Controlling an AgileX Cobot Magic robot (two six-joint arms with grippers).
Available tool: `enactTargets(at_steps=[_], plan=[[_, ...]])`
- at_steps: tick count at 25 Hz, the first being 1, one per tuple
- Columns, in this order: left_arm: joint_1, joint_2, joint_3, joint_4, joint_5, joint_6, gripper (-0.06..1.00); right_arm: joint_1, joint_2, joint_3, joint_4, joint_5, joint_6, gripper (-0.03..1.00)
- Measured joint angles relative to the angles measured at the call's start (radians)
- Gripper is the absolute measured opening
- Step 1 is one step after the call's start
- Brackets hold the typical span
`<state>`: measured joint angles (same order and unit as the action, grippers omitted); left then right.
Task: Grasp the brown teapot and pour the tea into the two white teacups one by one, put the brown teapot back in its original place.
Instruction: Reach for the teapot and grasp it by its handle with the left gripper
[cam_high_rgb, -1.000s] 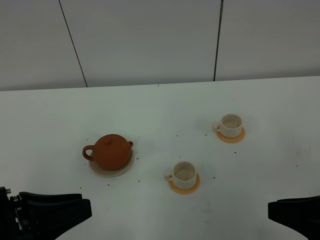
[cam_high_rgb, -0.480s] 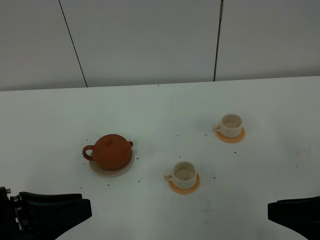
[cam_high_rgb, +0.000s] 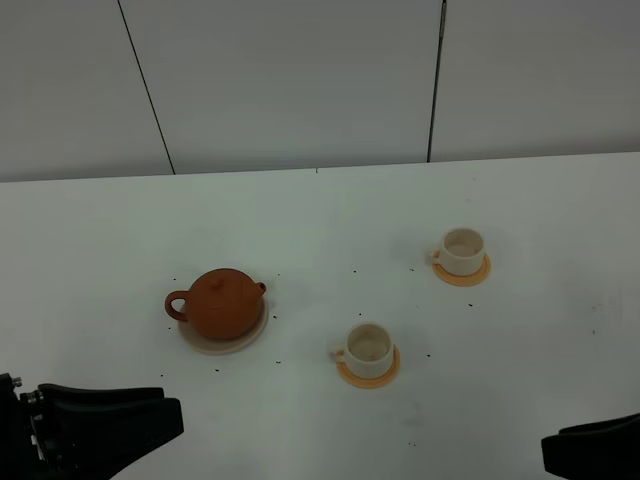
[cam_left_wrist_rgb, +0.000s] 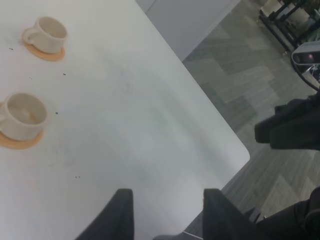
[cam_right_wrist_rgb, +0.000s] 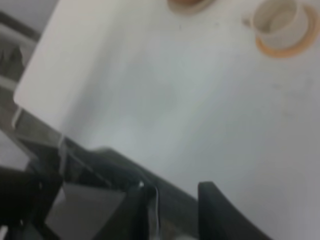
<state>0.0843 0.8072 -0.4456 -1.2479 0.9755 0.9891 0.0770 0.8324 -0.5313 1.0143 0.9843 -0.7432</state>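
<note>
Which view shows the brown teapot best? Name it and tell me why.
Exterior high: the brown teapot sits whole, handle, spout and lid visible, on its saucer. Neither wrist view shows it whole; both catch teacups instead.

the white table (cam_high_rgb: 320, 215) bears a pale beige saucer (cam_high_rgb: 216, 347); right of the saucer lie the nearer orange coaster (cam_high_rgb: 368, 379) and, beyond, the farther orange coaster (cam_high_rgb: 463, 280).

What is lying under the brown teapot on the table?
The brown teapot stands on a flat pale beige saucer; only its rim shows around the pot's base. The saucer's middle is covered by the pot, so nothing can be said of it.
</note>
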Motion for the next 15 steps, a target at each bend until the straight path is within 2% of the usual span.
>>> enactTargets(at_steps=[8,15], plan=[[0.000,0.000,0.000,0.000,0.000,0.000,0.40,0.000,-0.079,-0.030,-0.271,0.019,0.242,0.24],[0.000,0.000,0.000,0.000,-0.004,0.003,0.40,0.000,-0.302,-0.030,-0.624,0.074,0.565,0.24]])
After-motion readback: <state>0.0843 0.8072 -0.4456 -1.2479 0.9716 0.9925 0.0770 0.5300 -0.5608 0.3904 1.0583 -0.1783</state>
